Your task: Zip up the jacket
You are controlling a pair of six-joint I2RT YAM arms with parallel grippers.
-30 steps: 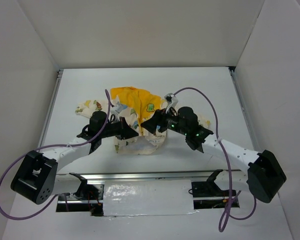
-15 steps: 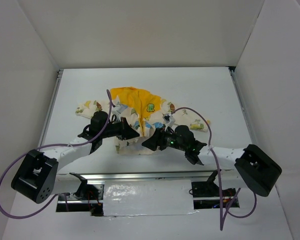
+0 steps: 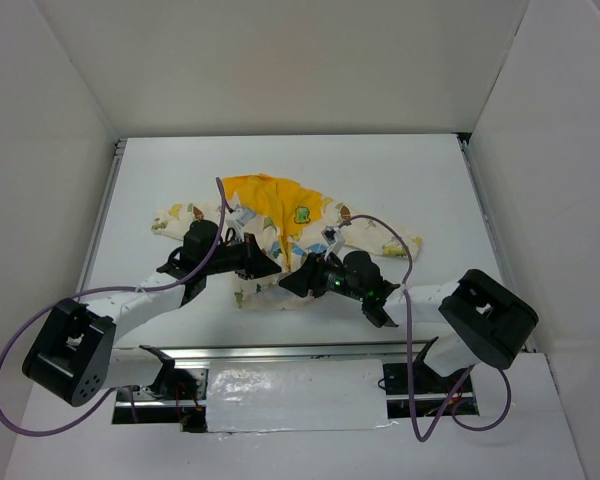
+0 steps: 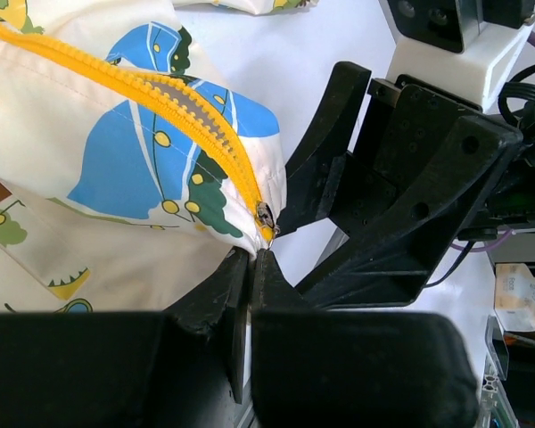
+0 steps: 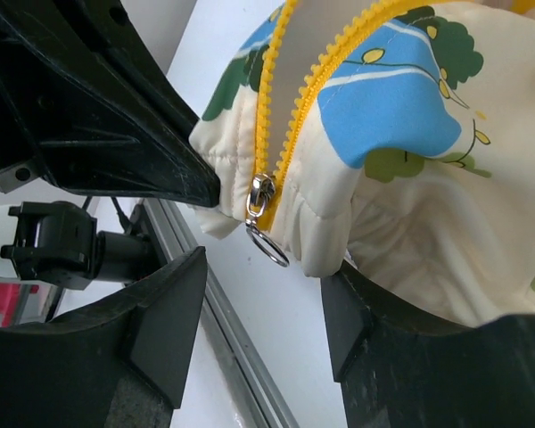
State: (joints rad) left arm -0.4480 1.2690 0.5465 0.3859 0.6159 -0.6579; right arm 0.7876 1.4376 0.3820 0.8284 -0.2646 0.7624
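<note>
Found the jacket (image 3: 280, 215) lying front-up near the middle of the table (image 3: 430, 170), yellow hood (image 3: 265, 190) pointing away from the arms. Caught the left claw (image 4: 250, 267) pressed together on the bottom hem (image 4: 223, 241), pinching cloth just under the slider (image 5: 261, 194). Saw the right claw (image 5: 263, 276) spread wide, one finger either side of the slider and its ring pull (image 5: 269, 247), touching neither. Noted the yellow teeth (image 4: 160, 94) joined only at the slider and parted above it. Judged this the reach-for-the-pull step, zipping proper not yet begun. Called next for closing the right claw squarely on ring or slider, then drawing it toward the hood with the hem anchored taut. Risked nipping cloth instead of metal.
</note>
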